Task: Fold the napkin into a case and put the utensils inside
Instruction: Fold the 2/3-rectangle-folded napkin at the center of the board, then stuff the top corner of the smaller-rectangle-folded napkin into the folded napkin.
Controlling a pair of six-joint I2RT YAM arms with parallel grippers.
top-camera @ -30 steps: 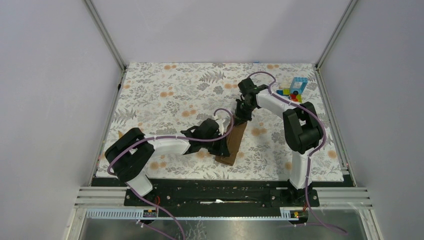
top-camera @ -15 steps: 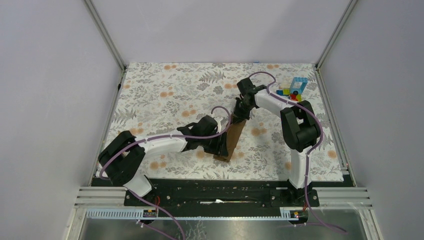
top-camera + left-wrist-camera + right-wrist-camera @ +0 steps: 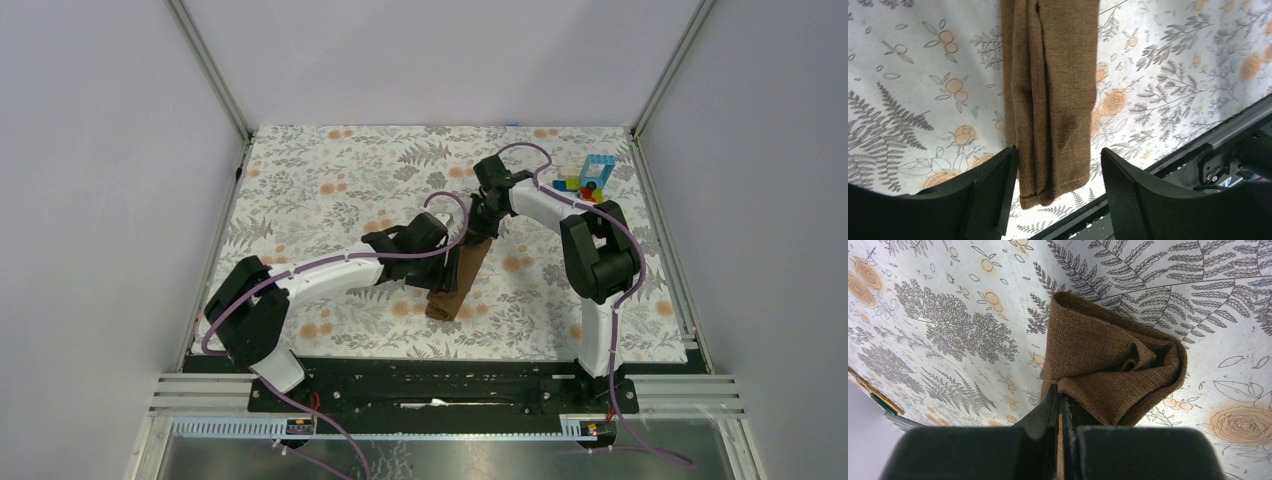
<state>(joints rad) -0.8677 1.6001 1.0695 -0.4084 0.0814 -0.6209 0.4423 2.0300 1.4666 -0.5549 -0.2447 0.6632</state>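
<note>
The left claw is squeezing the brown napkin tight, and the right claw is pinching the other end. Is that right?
Not quite. The left claw is open. It sits astride the folded napkin without squeezing it, as the left wrist view shows. The right claw is shut and pinching the other end.

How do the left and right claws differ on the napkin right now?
The left claw is open, its jaws standing either side of the near end of the napkin without gripping it; the right claw is shut, pinching the far end. At the left claw the cloth runs in neat lengthwise folds; at the right claw it is bunched and rumpled. Both are at the same brown strip, over the floral table cover.
</note>
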